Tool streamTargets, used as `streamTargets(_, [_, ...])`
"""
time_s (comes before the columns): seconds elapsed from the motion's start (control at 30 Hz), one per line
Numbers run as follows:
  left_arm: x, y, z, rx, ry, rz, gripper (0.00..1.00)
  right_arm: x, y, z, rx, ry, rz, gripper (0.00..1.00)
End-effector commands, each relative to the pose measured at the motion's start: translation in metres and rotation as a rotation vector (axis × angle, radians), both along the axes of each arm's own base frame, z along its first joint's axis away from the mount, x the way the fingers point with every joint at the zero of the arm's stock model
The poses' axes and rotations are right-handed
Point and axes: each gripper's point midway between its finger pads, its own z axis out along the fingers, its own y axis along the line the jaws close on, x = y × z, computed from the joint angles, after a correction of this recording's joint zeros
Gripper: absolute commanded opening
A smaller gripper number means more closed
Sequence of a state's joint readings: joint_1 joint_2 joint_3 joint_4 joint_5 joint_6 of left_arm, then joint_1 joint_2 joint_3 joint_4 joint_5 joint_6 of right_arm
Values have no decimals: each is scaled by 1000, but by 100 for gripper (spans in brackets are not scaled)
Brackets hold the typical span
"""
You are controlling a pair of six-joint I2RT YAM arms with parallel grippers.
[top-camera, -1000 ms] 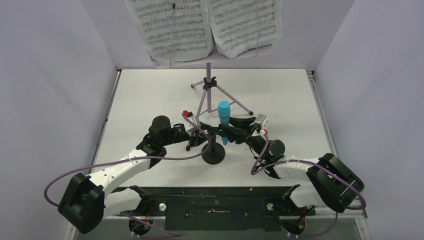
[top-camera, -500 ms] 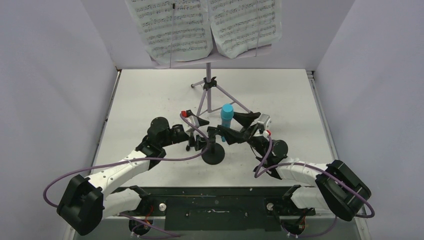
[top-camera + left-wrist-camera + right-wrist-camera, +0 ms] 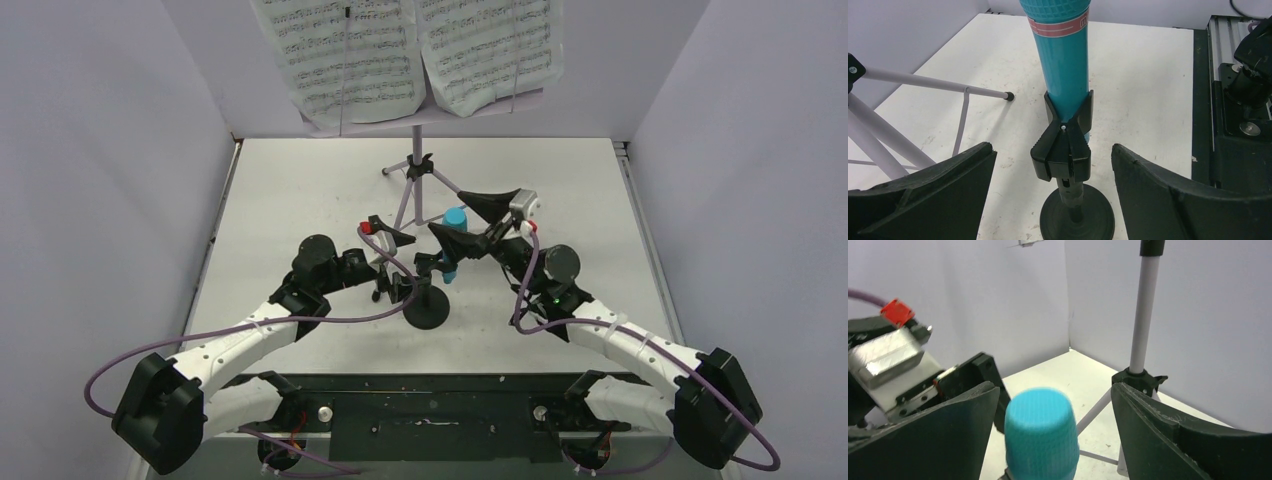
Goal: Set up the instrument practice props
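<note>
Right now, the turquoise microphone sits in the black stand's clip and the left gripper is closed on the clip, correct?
No: the microphone is in the clip of the black stand, but the left gripper is open, fingers clear of it, as the left wrist view shows.

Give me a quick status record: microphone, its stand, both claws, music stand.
microphone: held in the clip
mic stand: upright on table
left claw: open, flanking clip, not touching
right claw: open, flanking microphone head, not touching
music stand: upright, sheet music on it
</note>
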State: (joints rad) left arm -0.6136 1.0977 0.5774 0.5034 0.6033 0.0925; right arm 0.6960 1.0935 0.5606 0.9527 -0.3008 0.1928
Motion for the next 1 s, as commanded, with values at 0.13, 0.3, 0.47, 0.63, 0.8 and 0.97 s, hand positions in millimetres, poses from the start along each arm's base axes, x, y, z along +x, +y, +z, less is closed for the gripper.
streamTargets(0.13, [3, 1, 7, 5, -40, 10, 82, 21, 13, 5, -182, 167, -44, 86])
streamTargets(0.3, [4, -1, 2, 32, -28, -3, 76, 32, 20, -3, -313, 252, -78, 85])
streamTargets(0.47, [5, -2, -3, 47, -21, -7, 72, 36, 19, -15, -377, 307, -131, 81])
streamTargets(0.63, [7, -4, -6, 52, -13, -14, 60, 36, 19, -21, -409, 332, -164, 76])
streamTargets(0.8, [7, -6, -5, 49, -12, -18, 36, 37, 19, -27, -443, 372, -181, 71])
streamTargets(0.97, [8, -5, -4, 46, -12, -13, 19, 32, 22, -23, -398, 392, -162, 53])
